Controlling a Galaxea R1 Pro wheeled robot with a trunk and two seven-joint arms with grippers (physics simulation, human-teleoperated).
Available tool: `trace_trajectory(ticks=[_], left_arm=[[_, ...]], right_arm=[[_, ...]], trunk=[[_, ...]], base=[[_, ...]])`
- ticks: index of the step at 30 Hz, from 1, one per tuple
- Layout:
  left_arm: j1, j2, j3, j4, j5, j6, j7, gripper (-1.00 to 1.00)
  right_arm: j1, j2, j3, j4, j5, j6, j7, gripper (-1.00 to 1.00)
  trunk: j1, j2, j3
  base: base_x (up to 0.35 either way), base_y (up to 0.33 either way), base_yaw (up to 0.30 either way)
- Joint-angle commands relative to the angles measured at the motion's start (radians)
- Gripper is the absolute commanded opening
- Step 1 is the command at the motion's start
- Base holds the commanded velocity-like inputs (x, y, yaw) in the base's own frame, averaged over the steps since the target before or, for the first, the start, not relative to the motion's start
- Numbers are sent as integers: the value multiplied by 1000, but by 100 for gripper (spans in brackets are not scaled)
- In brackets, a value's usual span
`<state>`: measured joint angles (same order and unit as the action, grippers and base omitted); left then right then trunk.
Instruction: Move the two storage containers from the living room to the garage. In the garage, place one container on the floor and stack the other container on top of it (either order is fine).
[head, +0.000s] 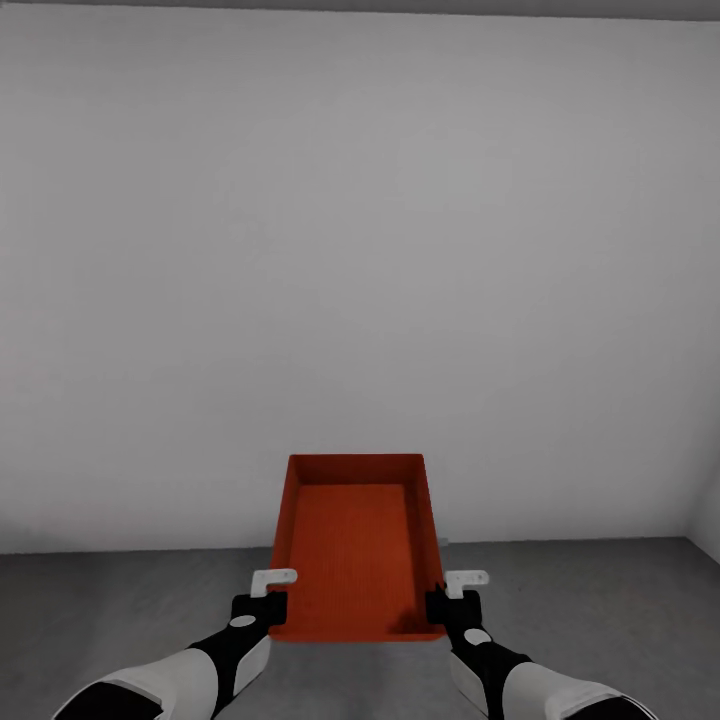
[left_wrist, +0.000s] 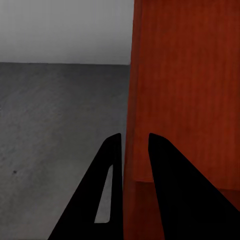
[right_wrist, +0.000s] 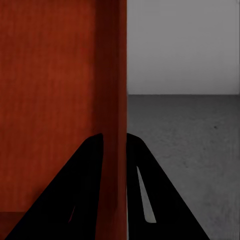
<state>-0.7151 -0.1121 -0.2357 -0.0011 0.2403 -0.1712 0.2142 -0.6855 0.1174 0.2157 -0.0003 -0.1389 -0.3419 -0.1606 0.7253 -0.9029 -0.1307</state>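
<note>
An orange-red storage container (head: 355, 545) is held up in front of me, above the grey concrete floor (head: 120, 600) of the garage, its open top facing me. My left gripper (head: 268, 600) is shut on its left wall near the front corner; in the left wrist view the two black fingers (left_wrist: 112, 185) pinch that wall (left_wrist: 185, 90). My right gripper (head: 440, 600) is shut on the right wall in the same way, and the right wrist view shows its fingers (right_wrist: 135, 185) clamped on the wall's edge (right_wrist: 112, 100). The container is empty.
A plain pale grey wall (head: 360, 250) stands straight ahead and meets the floor just beyond the container. A corner with a second wall (head: 706, 520) shows at the far right. Bare concrete lies to either side.
</note>
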Motion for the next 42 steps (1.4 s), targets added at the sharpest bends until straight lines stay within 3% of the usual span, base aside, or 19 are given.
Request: trace_trajectory(ticks=[1,12,25,42], left_arm=[[-1,25,43,-4,-17,-57,5,-100],[-1,25,43,-4,-16,-61,5,-100],[-1,25,42,-4,-16,-63,5,-100],[-1,25,42,-4,-13,-62,6,-100]], right_arm=[[0,-4,-45,2,-1,0,2,-100],[0,-4,-45,2,-1,0,3,-100],[0,-4,-45,2,-1,0,2,-100],[0,-4,-45,2,-1,0,3,-100]], trunk=[[1,-1,-2],[1,-1,-2],[1,-1,-3],[1,-1,-29]], base=[[321,0,189],[287,0,55],[16,0,0],[0,0,0]])
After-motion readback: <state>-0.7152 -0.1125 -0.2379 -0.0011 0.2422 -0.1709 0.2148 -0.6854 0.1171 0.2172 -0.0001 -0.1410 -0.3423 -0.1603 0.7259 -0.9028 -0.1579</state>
